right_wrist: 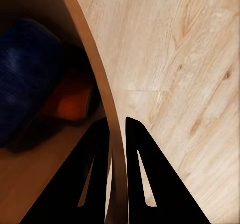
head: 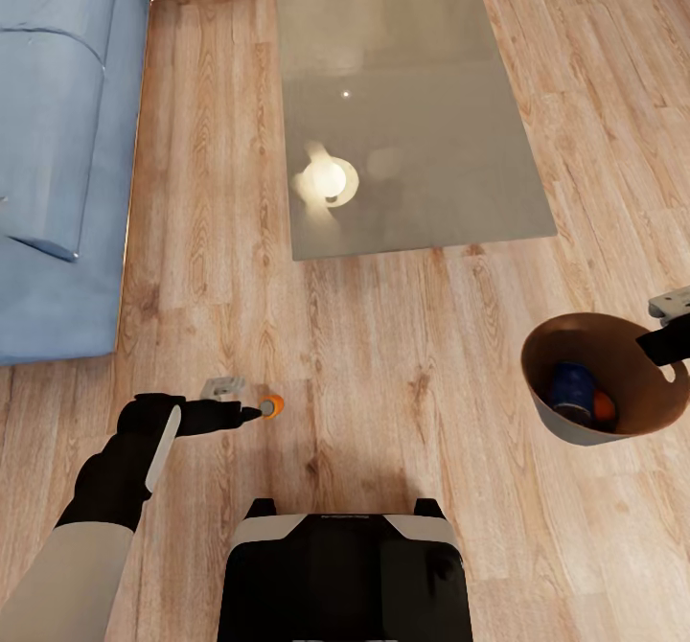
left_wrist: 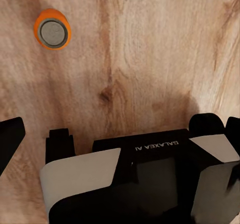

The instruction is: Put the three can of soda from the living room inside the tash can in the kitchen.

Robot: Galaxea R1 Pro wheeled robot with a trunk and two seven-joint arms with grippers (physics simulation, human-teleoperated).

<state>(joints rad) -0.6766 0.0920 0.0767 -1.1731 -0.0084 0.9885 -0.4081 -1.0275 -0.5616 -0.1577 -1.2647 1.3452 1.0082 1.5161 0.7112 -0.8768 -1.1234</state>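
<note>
Down on the light wood floor [head: 383, 355] stands an orange soda can [head: 273, 404], upright, its grey top facing up. From the head camera it sits right at the tip of the left gripper [head: 251, 414], whose dark fingers reach toward it from the left arm; whether they touch it, or whether they are spread or closed, cannot be told from that angle. In the left wrist picture the same can [left_wrist: 52, 29] stands free on the boards, well clear of the robot's base [left_wrist: 135, 174].

On the robot's right, the trash can [head: 585, 335] hangs above the floor, tilted so its brown inside faces the head camera. The right gripper [right_wrist: 117, 134] pinches its rim: one black finger [right_wrist: 95, 174] lies inside the wall, the other outside, closed on the thin edge. Inside the bin rest a dark blue soda can [head: 572, 391] and, just beside it, a second orange can [head: 604, 407]; the wrist camera shows both lying against the inner wall, the blue one [right_wrist: 25, 78] touching the orange one [right_wrist: 72, 101].

Farther ahead are the glass-topped coffee table [head: 412, 48], which carries a bright lamp reflection [head: 324, 179], and the light blue sofa [head: 57, 144].
</note>
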